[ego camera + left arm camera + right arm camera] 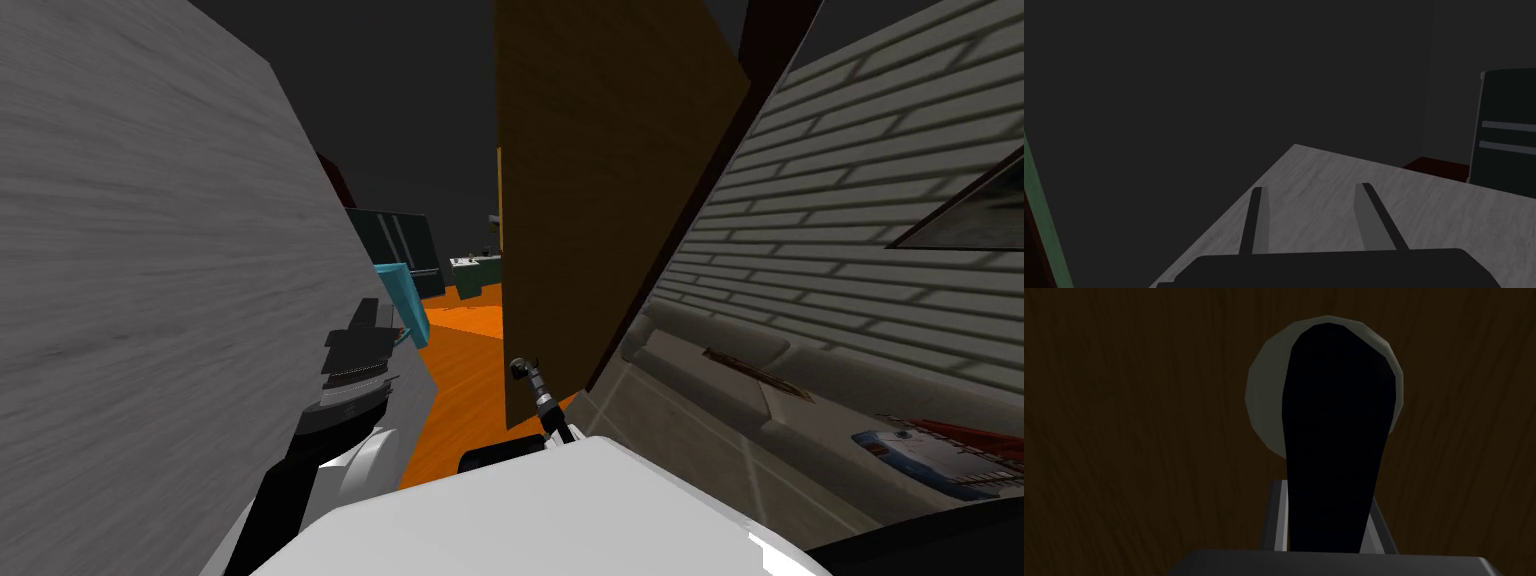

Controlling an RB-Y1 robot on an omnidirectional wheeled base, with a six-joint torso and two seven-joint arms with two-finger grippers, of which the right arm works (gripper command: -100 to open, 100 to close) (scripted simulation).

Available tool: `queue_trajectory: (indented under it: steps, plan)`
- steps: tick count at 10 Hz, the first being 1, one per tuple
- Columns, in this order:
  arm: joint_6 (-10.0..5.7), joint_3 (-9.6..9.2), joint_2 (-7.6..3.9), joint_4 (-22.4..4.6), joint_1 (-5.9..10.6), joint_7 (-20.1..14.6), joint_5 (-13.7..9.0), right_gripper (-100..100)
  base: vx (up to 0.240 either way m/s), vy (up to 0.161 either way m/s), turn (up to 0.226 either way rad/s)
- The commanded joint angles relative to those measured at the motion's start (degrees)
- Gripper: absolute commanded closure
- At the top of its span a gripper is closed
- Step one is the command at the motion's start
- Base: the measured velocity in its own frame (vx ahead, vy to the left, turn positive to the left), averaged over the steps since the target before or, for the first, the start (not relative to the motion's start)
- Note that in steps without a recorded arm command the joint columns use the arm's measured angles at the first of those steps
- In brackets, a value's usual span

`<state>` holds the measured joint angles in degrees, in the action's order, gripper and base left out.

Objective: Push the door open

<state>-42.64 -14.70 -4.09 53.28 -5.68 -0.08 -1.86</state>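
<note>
The brown wooden door stands ajar just ahead, edge-on toward me, with an orange floor seen past it. Its black lever handle rises from a round grey rosette on the dark door face. My right gripper is shut on the lever, one finger pressing each side; in the head view the right gripper sits at the door's lower edge. My left gripper is open and holds nothing, held beside a grey grained wall to my left.
A dark red door frame and a grey brick wall lie to the right, with a grey sofa below. Beyond the gap are the orange floor, a blue object and a dark cabinet.
</note>
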Motion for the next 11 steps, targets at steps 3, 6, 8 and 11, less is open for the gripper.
queue_trajectory:
  steps: [3,6,8,11]
  plan:
    - [0.1,3.04,-0.12,-0.52,1.04,0.73,-1.01,100,0.129,0.103,-0.054]
    - [0.19,5.66,0.49,-1.43,1.84,1.53,-1.88,100,0.136,0.127,-0.076]
    - [0.25,7.13,0.95,-1.94,2.29,1.97,-2.36,100,0.16,0.137,-0.085]
    - [0.33,9.59,1.96,-2.79,3.05,2.72,-3.18,100,0.162,0.12,-0.076]
